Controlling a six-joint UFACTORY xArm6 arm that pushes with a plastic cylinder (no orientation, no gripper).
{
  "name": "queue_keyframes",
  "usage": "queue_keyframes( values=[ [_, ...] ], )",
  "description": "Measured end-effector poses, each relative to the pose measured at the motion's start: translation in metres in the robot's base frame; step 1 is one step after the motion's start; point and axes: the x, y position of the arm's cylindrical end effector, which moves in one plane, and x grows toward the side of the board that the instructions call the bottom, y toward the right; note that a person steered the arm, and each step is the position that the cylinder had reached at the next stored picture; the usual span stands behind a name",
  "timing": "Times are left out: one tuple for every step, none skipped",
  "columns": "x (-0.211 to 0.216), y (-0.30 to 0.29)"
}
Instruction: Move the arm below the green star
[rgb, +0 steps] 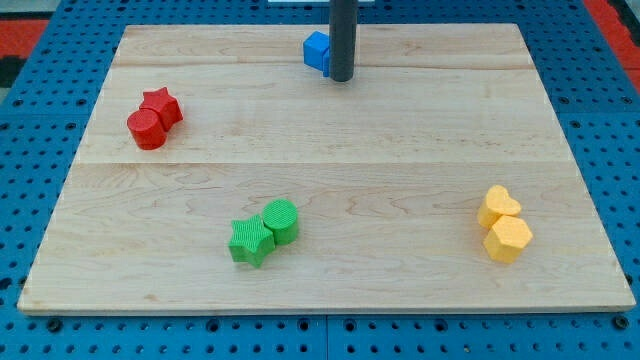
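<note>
tip (341, 78) of the dark rod sat at the far edge of the wooden board (400, 150), just right of centre, touching or nearly touching the right side of a blue block (317, 51), whose shape was partly hidden by the rod. no gripper on this arm, only the bare rod, holding nothing. green star (249, 241) lay near the front of the board, left of centre, well apart from my tip. green cylinder (282, 220) touched the star on its right and slightly farther side. red star (162, 104) and red cylinder (146, 129) sat together at the far left, touching. yellow heart (498, 206) and yellow hexagon (508, 238) sat together at the near right, touching. blue pegboard (40, 120) surrounded the board on all sides.
</note>
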Motion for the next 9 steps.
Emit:
queue_keyframes(
  values=[
    [0.001,0.0],
    [0.036,0.034],
    [0.092,0.062],
    [0.17,0.065],
    [0.255,0.042],
    [0.304,-0.013],
    [0.304,-0.121],
    [0.282,-0.141],
    [0.255,-0.091]
  ],
)
